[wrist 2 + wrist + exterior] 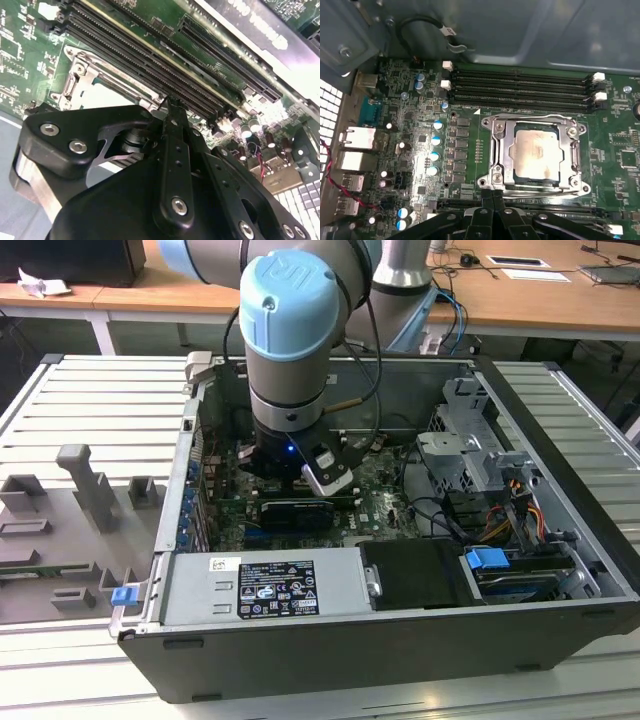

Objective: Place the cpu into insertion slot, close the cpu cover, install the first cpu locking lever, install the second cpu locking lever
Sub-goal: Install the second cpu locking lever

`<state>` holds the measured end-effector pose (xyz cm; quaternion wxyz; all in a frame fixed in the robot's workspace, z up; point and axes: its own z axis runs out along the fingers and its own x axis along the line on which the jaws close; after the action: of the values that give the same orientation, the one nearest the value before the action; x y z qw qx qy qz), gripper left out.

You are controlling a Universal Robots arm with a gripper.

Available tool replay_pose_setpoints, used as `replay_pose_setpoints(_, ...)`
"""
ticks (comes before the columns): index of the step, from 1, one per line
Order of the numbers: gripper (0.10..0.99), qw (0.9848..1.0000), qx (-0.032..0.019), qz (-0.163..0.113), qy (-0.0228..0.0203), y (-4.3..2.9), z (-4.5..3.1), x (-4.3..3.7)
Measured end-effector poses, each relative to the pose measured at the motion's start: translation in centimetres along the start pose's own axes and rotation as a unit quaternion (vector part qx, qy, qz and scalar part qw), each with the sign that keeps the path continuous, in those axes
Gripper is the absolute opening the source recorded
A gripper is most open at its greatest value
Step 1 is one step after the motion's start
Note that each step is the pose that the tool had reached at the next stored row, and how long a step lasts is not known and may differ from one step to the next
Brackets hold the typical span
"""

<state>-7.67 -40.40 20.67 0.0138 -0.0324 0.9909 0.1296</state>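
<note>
In the first wrist view the cpu (pixel 536 152) lies flat in the insertion slot (pixel 487 182) on the green board. The cpu cover (pixel 502 150) is down over it and frames its dull metal top. A thin locking lever (pixel 530 118) runs along the socket's side by the memory slots. Another locking lever (pixel 535 188) runs along the opposite side. My gripper (pixel 492 196) is shut, its black fingertips pressed together at a corner of the socket beside that second lever, with nothing seen between them. The second wrist view has the gripper (pixel 170 105) just off the cover (pixel 82 75).
Long black memory slots (pixel 520 82) lie beside the socket, and capacitors (pixel 437 125) and rear ports (pixel 355 140) stand further along the board. The arm (pixel 290 360) reaches down into the open computer case (pixel 560 440), behind the power supply (pixel 270 585) and left of the drive cage (pixel 470 440).
</note>
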Motion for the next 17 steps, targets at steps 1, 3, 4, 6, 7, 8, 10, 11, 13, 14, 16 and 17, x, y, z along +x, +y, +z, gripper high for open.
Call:
replay_pose_setpoints(1,0.106,1.0,-0.0017,0.0,0.0,-0.02,0.06,0.07)
replay_pose_setpoints(3,0.106,1.0,-0.0052,0.0,-0.0003,-0.04,0.18,0.11)
replay_pose_setpoints(4,0.106,1.0,-0.0059,0.0,-0.0004,-0.05,0.24,0.13)
replay_pose_setpoints(6,0.106,1.0,-0.0064,0.0,-0.0005,-0.08,0.36,0.18)
replay_pose_setpoints(7,0.106,1.0,-0.0065,0.0,-0.0005,-0.1,0.42,0.22)
replay_pose_setpoints(8,0.106,1.0,-0.0068,0.0,-0.0005,-0.11,0.49,0.22)
replay_pose_setpoints(10,0.106,1.0,-0.0071,0.0,-0.0005,-0.15,0.61,0.22)
replay_pose_setpoints(11,0.106,1.0,-0.0076,0.0,-0.0005,-0.16,0.65,0.23)
replay_pose_setpoints(13,0.106,0.9999,-0.0106,0.0,-0.0008,-0.14,0.72,0.22)
replay_pose_setpoints(14,0.106,0.9999,-0.0118,0.0,-0.0008,-0.1,0.75,0.21)
replay_pose_setpoints(16,0.106,0.9999,-0.0135,0.0,-0.001,-0.04,0.82,0.22)
replay_pose_setpoints(17,0.106,0.9999,-0.0141,0.0,-0.001,0.01,0.9,0.22)
